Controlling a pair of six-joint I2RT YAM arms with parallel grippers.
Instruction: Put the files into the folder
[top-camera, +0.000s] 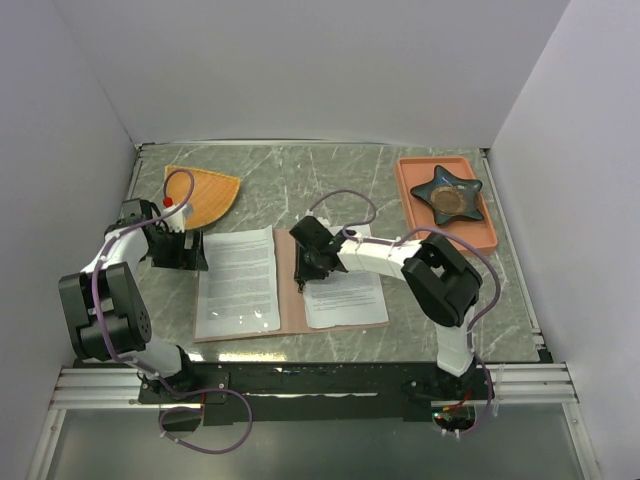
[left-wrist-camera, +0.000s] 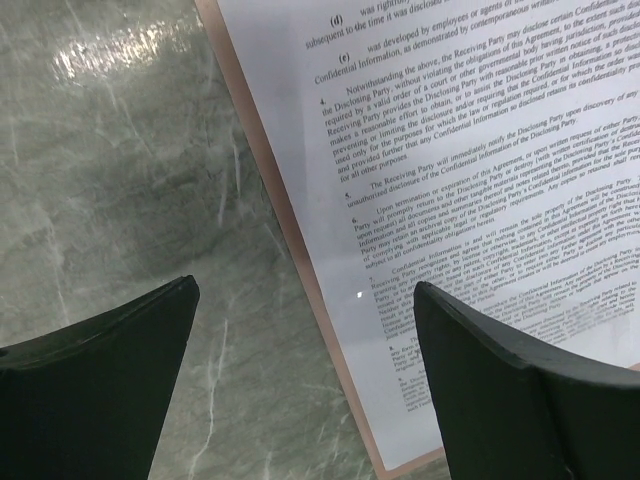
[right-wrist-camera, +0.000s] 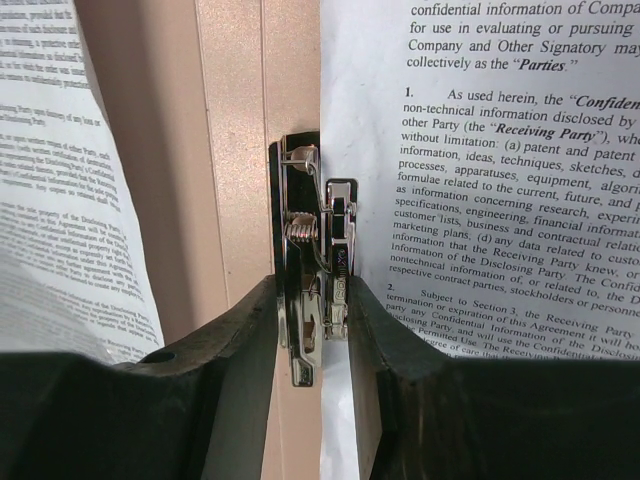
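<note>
right end effector (right-wrist-camera: 312, 300) pinching metal clip (right-wrist-camera: 310, 220) | left end effector (left-wrist-camera: 305, 290) wide | folder (top-camera: 288, 306) spine runs near-far

Worktop (top-camera: 300, 180): grey-green slab with a marble pattern and pale veins.
Orange plate (top-camera: 205, 195): fan-shaped, lying flat at 10 o'clock on the worktop, near the far left corner.
Salmon tray (top-camera: 482, 232): rectangular with a raised rim, at 2 o'clock, close to the right edge.
Star dish (top-camera: 447, 194): dark, five-pointed, brownish centre; it sits inside the tray's far half.
Walls (top-camera: 300, 70): plain white panels at 9, 12 and 3 o'clock.
Metal rail (top-camera: 320, 380): silver frame along the 6 o'clock edge.
</note>
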